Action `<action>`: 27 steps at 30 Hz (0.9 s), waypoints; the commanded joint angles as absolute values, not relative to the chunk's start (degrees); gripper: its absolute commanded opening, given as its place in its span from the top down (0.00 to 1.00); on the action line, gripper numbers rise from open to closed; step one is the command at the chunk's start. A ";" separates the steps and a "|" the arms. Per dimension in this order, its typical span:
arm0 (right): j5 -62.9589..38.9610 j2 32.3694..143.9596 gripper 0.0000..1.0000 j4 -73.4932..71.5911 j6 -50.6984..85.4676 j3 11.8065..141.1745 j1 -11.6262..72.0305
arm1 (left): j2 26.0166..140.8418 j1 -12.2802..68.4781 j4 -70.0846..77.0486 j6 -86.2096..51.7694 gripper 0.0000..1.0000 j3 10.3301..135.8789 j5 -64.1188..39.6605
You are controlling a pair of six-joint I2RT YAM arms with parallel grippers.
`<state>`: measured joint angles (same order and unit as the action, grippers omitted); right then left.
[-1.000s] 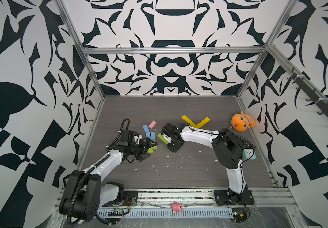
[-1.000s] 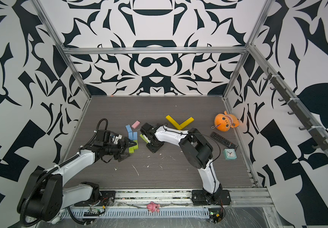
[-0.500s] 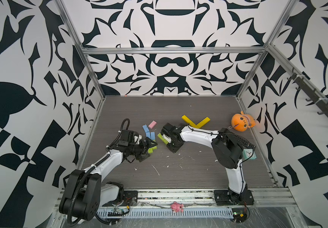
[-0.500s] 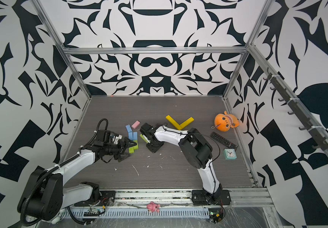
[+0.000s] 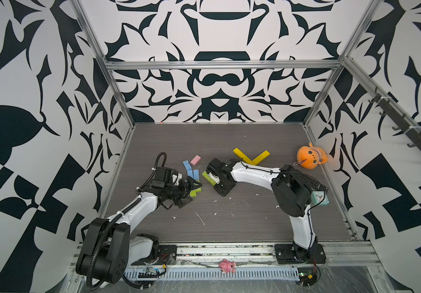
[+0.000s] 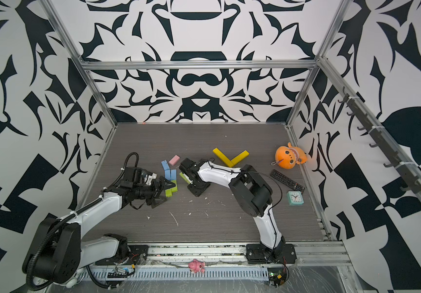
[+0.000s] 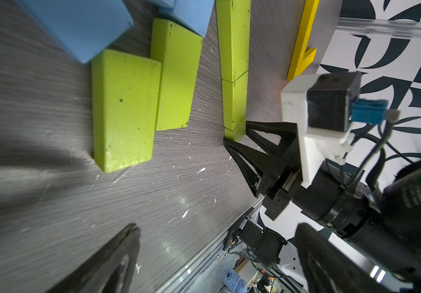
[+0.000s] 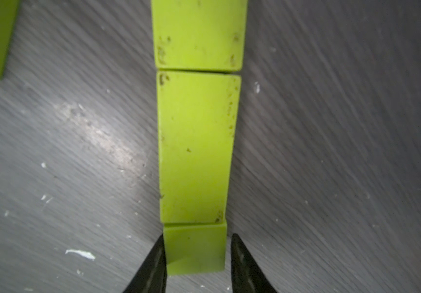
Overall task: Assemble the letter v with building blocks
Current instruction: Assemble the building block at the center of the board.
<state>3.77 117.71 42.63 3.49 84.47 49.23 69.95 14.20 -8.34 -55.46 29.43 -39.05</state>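
Two rows of yellow building blocks (image 5: 251, 158) lie in a V on the grey table, seen in both top views (image 6: 229, 157). My right gripper (image 8: 196, 236) straddles the short end block (image 8: 195, 248) of a row of lime green blocks (image 8: 196, 147). One fingertip touches it and a small gap shows at the other, so the gripper is open. The row lies left of the V (image 5: 208, 176). My left gripper (image 5: 190, 192) is wide open and empty beside two loose lime blocks (image 7: 123, 109). Light blue blocks (image 5: 186, 165) and a pink block (image 5: 195, 159) lie behind them.
An orange plush toy (image 5: 309, 158) sits at the right wall, with a black remote (image 5: 316, 181) and a teal clock (image 5: 319, 199) nearer the front. White scraps dot the table. A pink toy (image 5: 226, 265) lies on the front rail.
The right jaws have parted a little around the lime end block. Both arms have stayed in place, and the left gripper is as wide as before.
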 commanded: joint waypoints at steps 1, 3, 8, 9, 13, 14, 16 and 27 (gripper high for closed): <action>3.16 120.94 0.56 43.85 4.07 84.11 49.94 | 70.32 13.89 -8.55 -54.60 0.01 28.39 -39.82; 3.08 121.00 0.56 43.94 3.97 84.15 49.93 | 70.31 13.90 -8.57 -54.62 0.00 28.39 -39.81; 2.57 121.20 0.54 44.01 3.87 84.39 50.08 | 70.47 13.89 -8.55 -54.65 0.01 28.45 -39.81; 2.55 121.29 0.54 44.03 3.87 84.46 50.17 | 70.49 13.89 -8.66 -54.66 0.01 28.45 -39.81; 1.98 121.04 0.54 43.79 3.77 84.45 50.36 | 70.49 13.89 -8.70 -54.52 0.01 28.56 -39.81; 1.85 120.94 0.55 43.75 3.74 84.38 50.31 | 70.52 13.90 -8.70 -54.55 0.01 28.57 -39.81; 1.93 120.97 0.54 43.75 3.79 84.51 50.34 | 70.58 13.89 -8.77 -54.55 0.01 28.52 -39.79; 1.57 121.18 0.55 43.91 3.95 84.98 50.39 | 70.49 13.89 -8.88 -54.44 0.01 28.65 -39.73</action>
